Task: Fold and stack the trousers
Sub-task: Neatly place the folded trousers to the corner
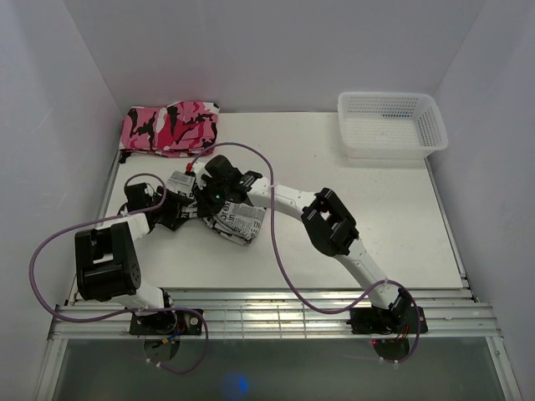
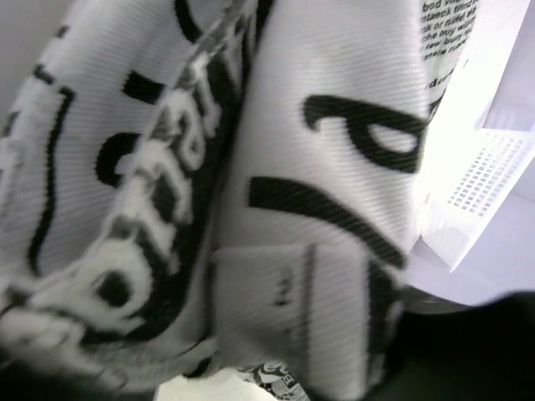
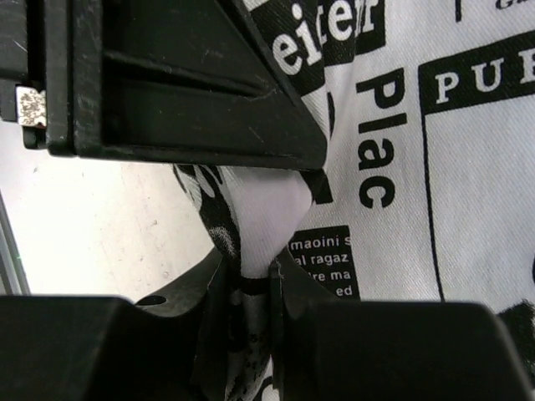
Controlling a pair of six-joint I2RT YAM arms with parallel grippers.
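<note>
While outstretched right hand pinches trousers, left hand sits beside, spread unclear.

I see the trousers folded in a layered strip, gathered up at the grippers, left of the middle of the table. They are white cloth with black newspaper print: headlines, text blocks, pictures. Folds overlap, and a fuzzy seam edge shows among them.
</note>
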